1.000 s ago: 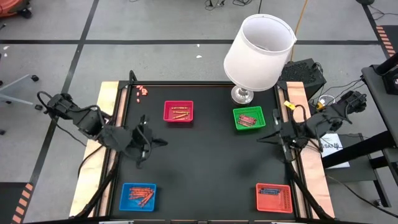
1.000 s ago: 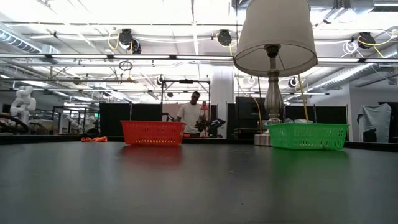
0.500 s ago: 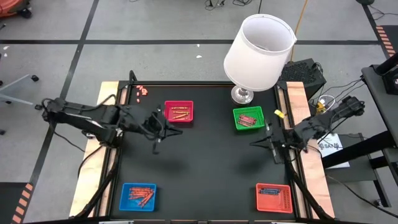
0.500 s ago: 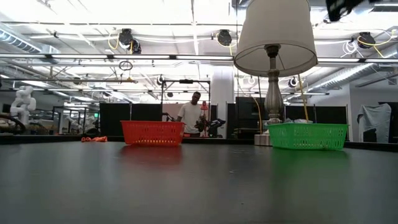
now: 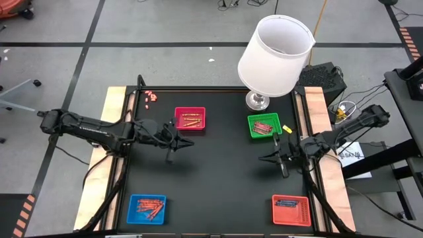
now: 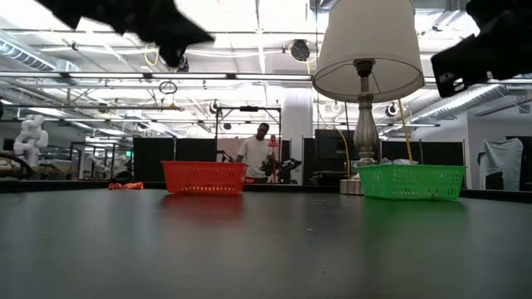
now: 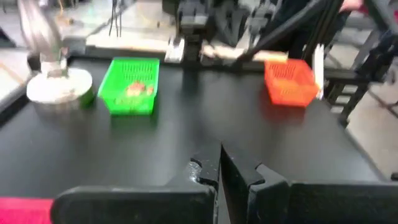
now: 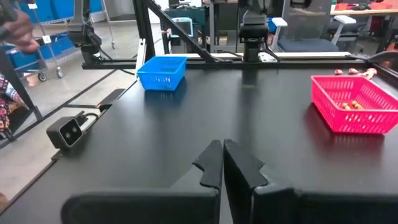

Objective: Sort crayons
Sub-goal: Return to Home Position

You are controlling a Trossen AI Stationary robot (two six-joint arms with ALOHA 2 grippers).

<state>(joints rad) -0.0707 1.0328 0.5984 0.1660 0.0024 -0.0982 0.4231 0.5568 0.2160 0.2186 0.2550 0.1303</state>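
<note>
Crayons [image 5: 192,120] lie sorted in four trays on the desk [image 5: 218,178], one tray of each colour: pink tray [image 5: 177,124], green tray [image 5: 252,125], blue tray [image 5: 131,208], orange tray [image 5: 275,210]. Sticks per tray are too small to count. A small loose cluster [image 5: 151,97] sits at the far left corner; whether these are crayons cannot be told.

Left hand [image 7: 221,163] – fingers pressed together, holding nothing – hangs above the desk just beside the pink tray. Sticks there lie mostly across the desk, side to side. The loose cluster lies beyond this hand, so the left arm is much the nearer.

Right hand [image 8: 222,155], likewise closed and empty, hangs near the green tray, between it and the orange tray.

Judgement: no crayon remains on the open desk – only withdrawal is left. One lamp [image 5: 274,53] stands beside the green tray.
</note>
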